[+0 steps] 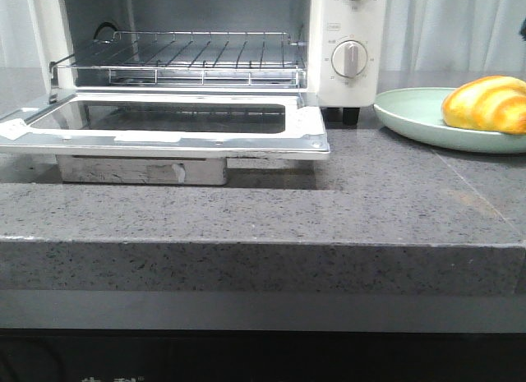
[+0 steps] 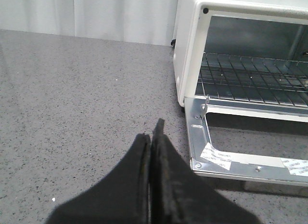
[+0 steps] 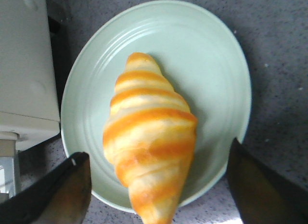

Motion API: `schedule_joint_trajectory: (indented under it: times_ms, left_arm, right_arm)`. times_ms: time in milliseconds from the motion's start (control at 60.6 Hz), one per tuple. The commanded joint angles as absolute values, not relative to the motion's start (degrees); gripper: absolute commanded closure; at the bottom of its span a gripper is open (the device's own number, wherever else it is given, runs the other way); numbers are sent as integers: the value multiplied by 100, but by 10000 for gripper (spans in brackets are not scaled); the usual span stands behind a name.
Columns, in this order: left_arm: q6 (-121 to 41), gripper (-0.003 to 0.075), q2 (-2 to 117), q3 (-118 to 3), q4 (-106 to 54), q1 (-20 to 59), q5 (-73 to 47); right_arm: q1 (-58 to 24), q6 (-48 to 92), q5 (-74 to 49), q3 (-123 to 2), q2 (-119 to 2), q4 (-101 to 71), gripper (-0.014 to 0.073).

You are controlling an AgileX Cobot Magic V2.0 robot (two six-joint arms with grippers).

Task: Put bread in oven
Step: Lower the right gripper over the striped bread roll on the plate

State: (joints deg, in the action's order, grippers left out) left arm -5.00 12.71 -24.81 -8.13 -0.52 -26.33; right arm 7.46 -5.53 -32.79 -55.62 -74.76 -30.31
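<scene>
bread (image 3: 150,154) on pale green plate (image 3: 211,65), right rear of desk (image 1: 394,193) beside oven (image 1: 189,62) | oven door (image 1: 164,123) down flat, rack (image 1: 189,53) bare | left hand (image 2: 151,137) clenched, holding nothing | right hand (image 3: 156,188) released, fingers either side of bread

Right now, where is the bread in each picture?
Front view: the bread lies at the far right on the green plate.
Left wrist view: not in it.
Right wrist view: in the middle, on the plate.
Shared landmark: the white oven.
</scene>
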Motion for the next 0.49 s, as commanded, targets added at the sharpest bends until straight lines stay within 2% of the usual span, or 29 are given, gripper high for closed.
schedule_joint_trajectory:
  times_ms: [0,478]
  left_arm:
    - [-449,741,1320,-2625,-877,-68,-2234]
    - [-449,741,1320,-2625,-877,-68,-2234]
  right_arm:
    - [784,-87,-3246,-5942,-7679,-3724,2]
    - [800,0,-3178,-6114,-8246,-3779,2]
